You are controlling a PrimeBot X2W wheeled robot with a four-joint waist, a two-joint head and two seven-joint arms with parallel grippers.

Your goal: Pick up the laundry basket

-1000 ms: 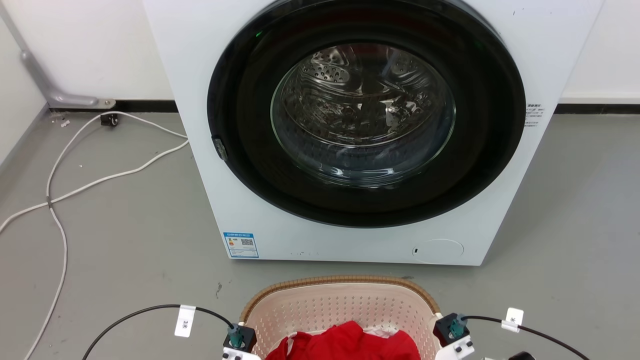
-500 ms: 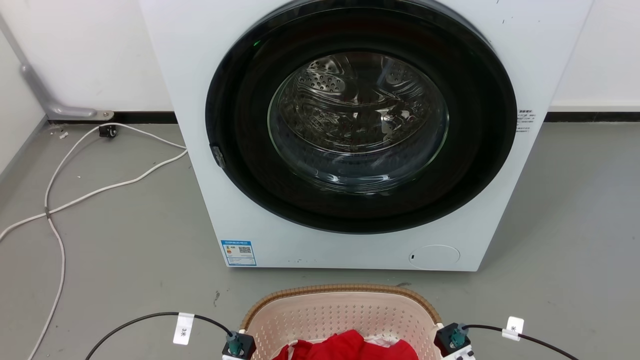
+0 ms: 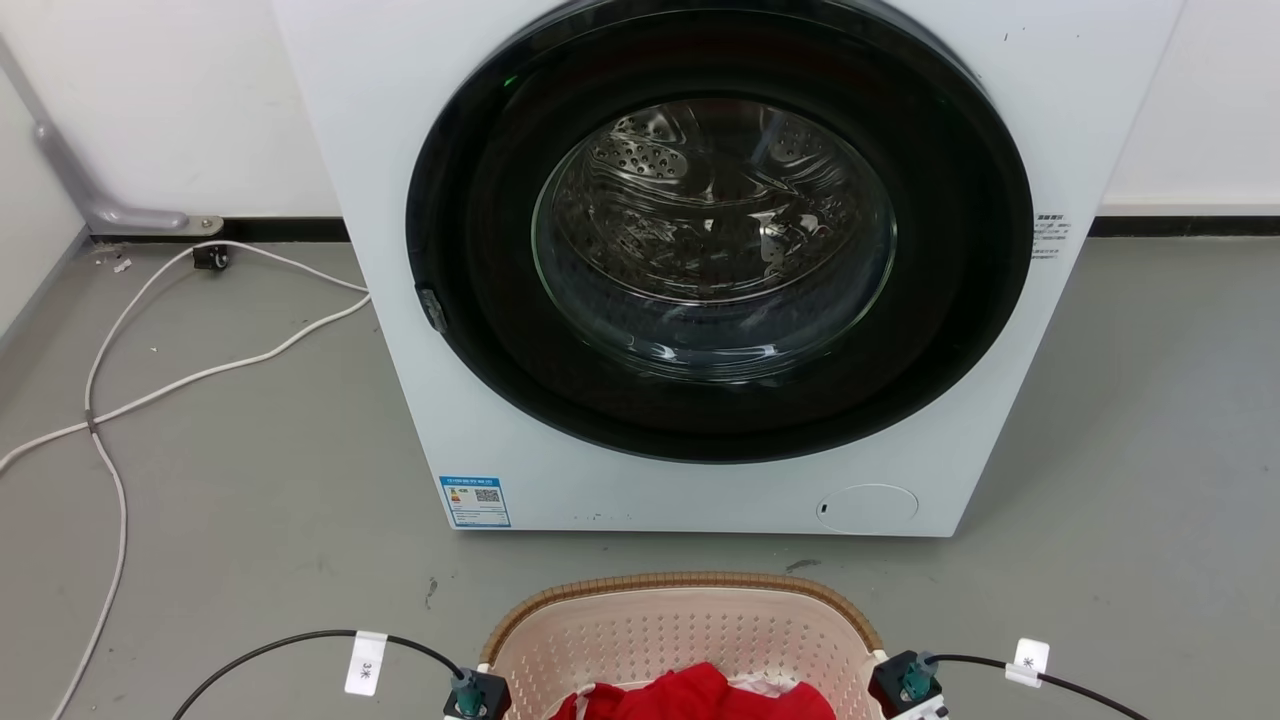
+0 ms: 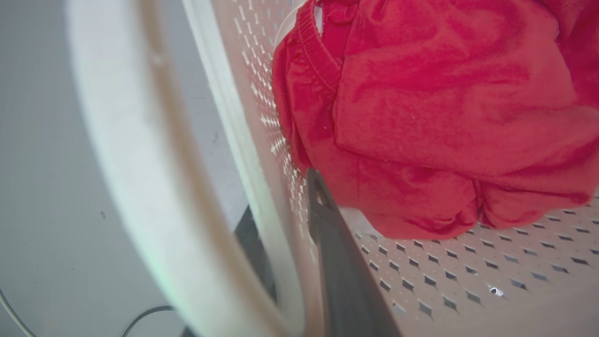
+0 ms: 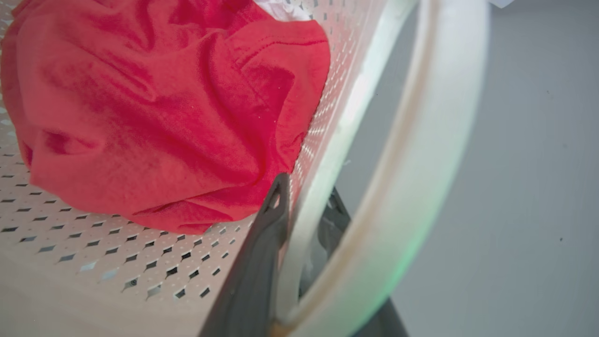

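Left gripper [image 4: 281, 201]: clamped on the left wall of the laundry basket [image 3: 680, 582], one finger inside, one outside. The basket is low and centred before the washing machine [image 3: 700, 250], with a red garment [image 3: 700, 695] inside. Right gripper [image 5: 306, 192]: clamped likewise on the right wall. Recommendation: raise both arms together, level and slowly, to prevent slipping or tilting.

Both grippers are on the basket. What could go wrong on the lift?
The left gripper and right gripper each pinch only a thin perforated side wall of the laundry basket; it may flex or slip out of the jaws.
The red garment lies right beside both grippers and could snag.
The washing machine stands close ahead; swinging forward might hit it.
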